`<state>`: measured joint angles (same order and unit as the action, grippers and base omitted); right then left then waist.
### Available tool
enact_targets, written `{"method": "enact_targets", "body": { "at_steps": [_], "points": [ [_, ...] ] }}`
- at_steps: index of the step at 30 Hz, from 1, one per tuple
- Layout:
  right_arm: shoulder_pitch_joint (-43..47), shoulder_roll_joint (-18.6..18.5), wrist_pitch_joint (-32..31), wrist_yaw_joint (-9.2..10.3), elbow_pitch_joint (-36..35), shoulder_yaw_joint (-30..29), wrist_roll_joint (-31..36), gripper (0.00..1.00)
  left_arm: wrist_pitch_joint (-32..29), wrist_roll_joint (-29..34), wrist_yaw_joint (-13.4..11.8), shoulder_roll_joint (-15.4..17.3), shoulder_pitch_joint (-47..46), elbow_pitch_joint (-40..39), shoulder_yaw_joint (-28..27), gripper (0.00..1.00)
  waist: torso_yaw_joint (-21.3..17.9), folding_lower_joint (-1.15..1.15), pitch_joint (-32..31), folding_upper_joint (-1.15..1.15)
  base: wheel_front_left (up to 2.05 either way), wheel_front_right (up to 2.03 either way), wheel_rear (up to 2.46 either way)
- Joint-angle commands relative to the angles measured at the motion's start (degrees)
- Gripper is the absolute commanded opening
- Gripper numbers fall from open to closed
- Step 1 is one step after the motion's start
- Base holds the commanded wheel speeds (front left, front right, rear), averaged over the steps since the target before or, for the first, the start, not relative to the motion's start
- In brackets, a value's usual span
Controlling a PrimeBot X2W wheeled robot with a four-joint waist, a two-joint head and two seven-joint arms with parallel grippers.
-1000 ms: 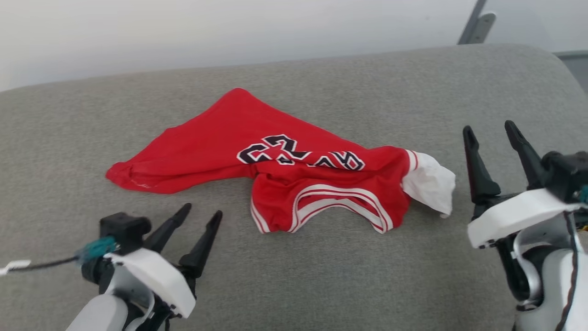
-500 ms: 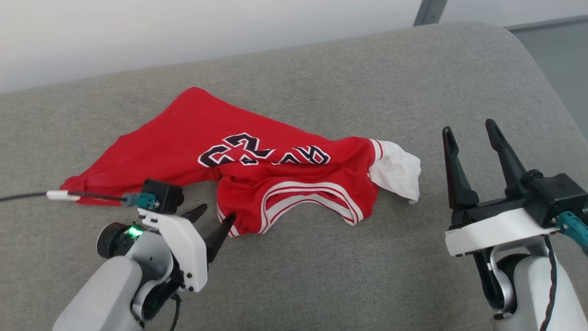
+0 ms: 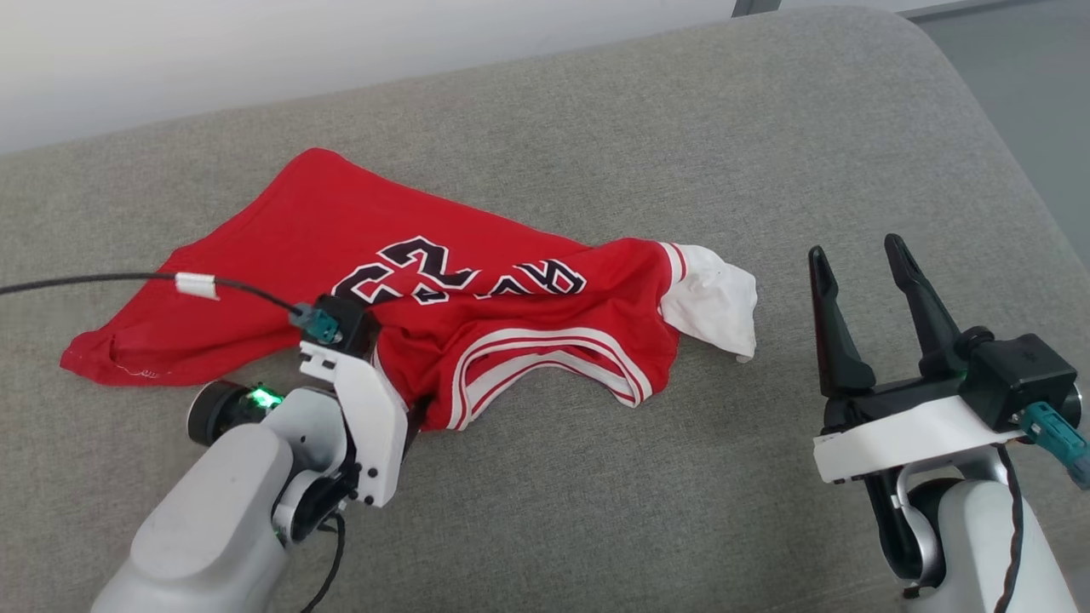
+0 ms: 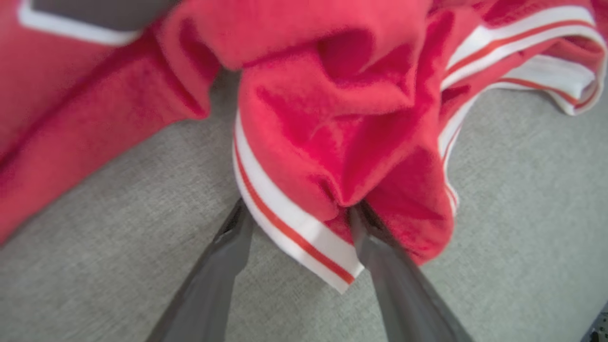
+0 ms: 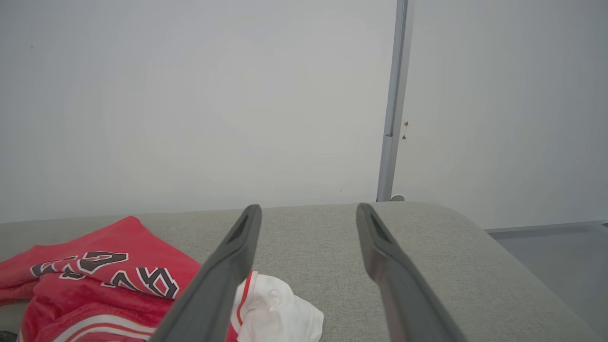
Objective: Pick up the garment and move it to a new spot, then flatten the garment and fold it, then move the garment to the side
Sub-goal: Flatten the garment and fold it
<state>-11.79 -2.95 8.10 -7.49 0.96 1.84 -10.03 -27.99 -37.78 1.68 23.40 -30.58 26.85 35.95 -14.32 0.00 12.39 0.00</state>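
Observation:
The red garment [image 3: 281, 221] lies crumpled on the grey cushion, black lettering up, its white sleeve [image 3: 711, 298] at the right end. My left gripper [image 3: 413, 413] is at its near striped edge, the fingers hidden behind the wrist. In the left wrist view the garment [image 4: 332, 118] bunches close, and the left gripper [image 4: 297, 209] is open with a fold of red-and-white trim [image 4: 294, 232] between its spread fingers. My right gripper [image 3: 856, 255] stands open, right of the sleeve and apart from it. The right wrist view has the right gripper [image 5: 308, 209] open over bare cushion, the garment [image 5: 142, 247] at lower left.
The grey cushion [image 3: 596, 511] curves down at its right edge, with floor [image 3: 1022, 85] beyond. A white wall stands behind, with a metal post [image 5: 392, 118]. A black cable [image 3: 128, 279] runs from my left wrist over the garment's left part.
My left gripper has moved forward to the garment's near edge and now straddles the striped trim. The camera has turned, shifting the whole picture. The right gripper stays open.

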Motion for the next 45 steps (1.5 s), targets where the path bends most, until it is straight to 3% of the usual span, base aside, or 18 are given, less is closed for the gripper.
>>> {"method": "enact_targets", "body": {
  "at_steps": [1,6,12,28,31,37,45],
  "points": [
    [-0.5,0.1,0.6,0.00,0.4,0.3,-0.3,1.00,-1.4,1.1,0.2,-0.6,0.3,2.1,1.7,0.00,0.1,0.00,0.2,0.00,0.00,0.00,0.00],
    [-0.6,0.1,0.8,0.00,0.9,-0.1,-0.3,1.00,-1.4,0.4,0.6,-0.9,-0.1,2.5,1.9,0.00,1.0,0.00,0.2,0.00,0.00,0.00,0.00],
    [-0.6,0.1,0.8,0.00,1.0,-1.0,0.2,1.00,-0.6,-0.9,-0.5,2.2,0.9,0.1,-0.6,0.00,3.6,0.00,-0.4,0.00,0.00,0.00,0.00],
    [1.7,0.0,-1.4,0.00,0.0,-2.9,1.0,1.00,0.8,-6.0,-8.0,16.9,14.0,-12.3,-11.2,0.00,11.2,0.00,-3.5,0.00,0.00,0.00,0.00],
    [2.0,0.0,-1.9,0.00,-0.3,-2.9,1.2,1.00,1.6,-6.1,-8.3,18.6,15.1,-14.3,-12.2,0.00,11.9,0.00,-3.9,0.00,0.00,0.00,0.00],
    [2.4,0.0,-2.6,0.00,-0.9,-2.8,1.3,1.00,-0.2,-3.4,-6.9,18.3,13.9,-24.4,-8.5,0.00,12.6,0.00,-4.2,0.00,0.00,0.00,0.00],
    [1.6,0.0,-2.9,0.00,-1.1,-2.3,0.7,1.00,-5.1,1.6,-5.7,13.8,10.7,-31.6,0.0,0.00,12.0,0.00,-3.5,0.00,0.00,0.00,0.00]
  ]
}}
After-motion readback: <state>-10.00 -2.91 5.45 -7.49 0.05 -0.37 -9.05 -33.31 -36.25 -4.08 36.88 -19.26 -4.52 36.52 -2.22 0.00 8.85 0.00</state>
